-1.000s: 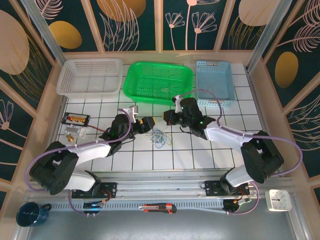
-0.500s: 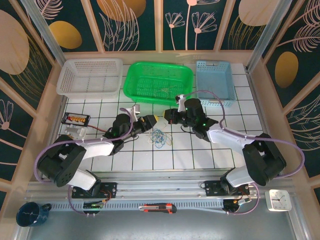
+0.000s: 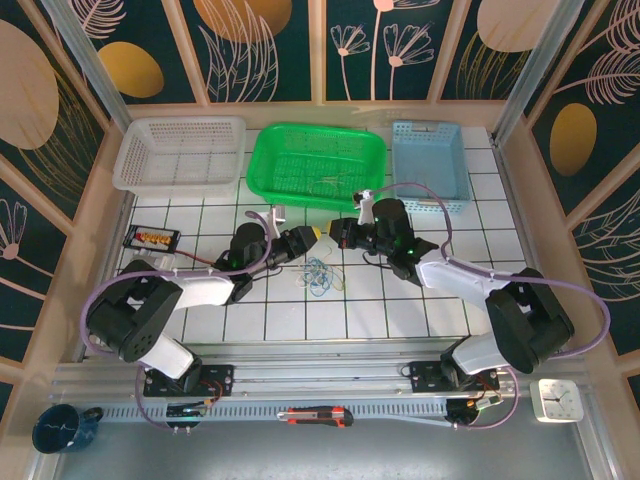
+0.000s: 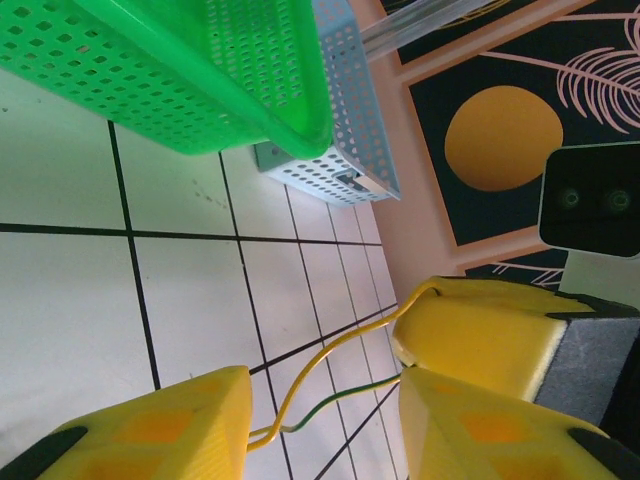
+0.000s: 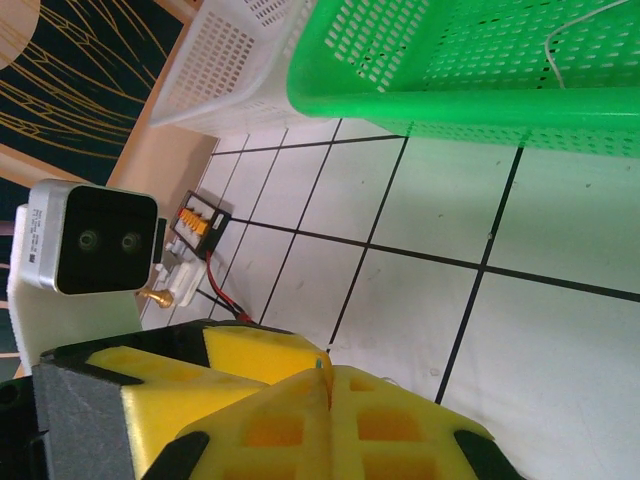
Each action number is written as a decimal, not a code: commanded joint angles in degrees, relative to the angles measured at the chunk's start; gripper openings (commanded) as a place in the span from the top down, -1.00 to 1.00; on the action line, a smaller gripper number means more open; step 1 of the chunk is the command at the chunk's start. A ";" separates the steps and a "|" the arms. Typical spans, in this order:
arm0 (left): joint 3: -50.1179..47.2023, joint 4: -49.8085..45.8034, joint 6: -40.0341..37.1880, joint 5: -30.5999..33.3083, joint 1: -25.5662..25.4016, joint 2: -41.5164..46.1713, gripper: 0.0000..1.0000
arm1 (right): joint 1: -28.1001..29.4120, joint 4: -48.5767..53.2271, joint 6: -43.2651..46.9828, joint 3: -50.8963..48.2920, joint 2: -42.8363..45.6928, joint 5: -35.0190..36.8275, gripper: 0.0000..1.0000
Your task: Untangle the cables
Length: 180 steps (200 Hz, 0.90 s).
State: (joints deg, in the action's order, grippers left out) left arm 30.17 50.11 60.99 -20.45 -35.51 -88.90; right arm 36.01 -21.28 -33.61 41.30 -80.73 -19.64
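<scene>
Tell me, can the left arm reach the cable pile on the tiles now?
Probably yes. The pile lies on open tiles just beside the left fingers, nothing between. A yellow cable, pinched by the right fingers, crosses the left gap, though.

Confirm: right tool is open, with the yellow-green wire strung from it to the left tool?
No, the right tool is shut on the yellow-green wire; the right wrist view shows its pads pressed together. The wire does run from it to the left tool.
</scene>
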 commanded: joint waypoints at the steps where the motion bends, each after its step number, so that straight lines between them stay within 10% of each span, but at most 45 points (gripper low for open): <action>1: 0.46 3.16 0.62 -0.43 0.33 -0.83 0.12 | -0.61 -2.62 -0.67 -0.96 1.72 -1.00 1.00; 129: 0.28 4.71 1.11 -0.81 0.31 -3.18 -0.07 | -1.07 -3.22 -0.85 -1.14 1.50 -1.68 1.00; 180: 1.07 5.35 1.39 -1.00 0.27 -3.30 0.17 | -1.10 -3.91 -1.20 -1.31 1.01 -2.29 1.00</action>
State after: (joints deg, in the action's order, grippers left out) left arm 30.20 52.38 62.04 -20.60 -35.51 -91.68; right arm 35.33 -22.17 -33.85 40.69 -80.71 -21.02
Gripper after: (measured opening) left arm 0.448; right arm 0.046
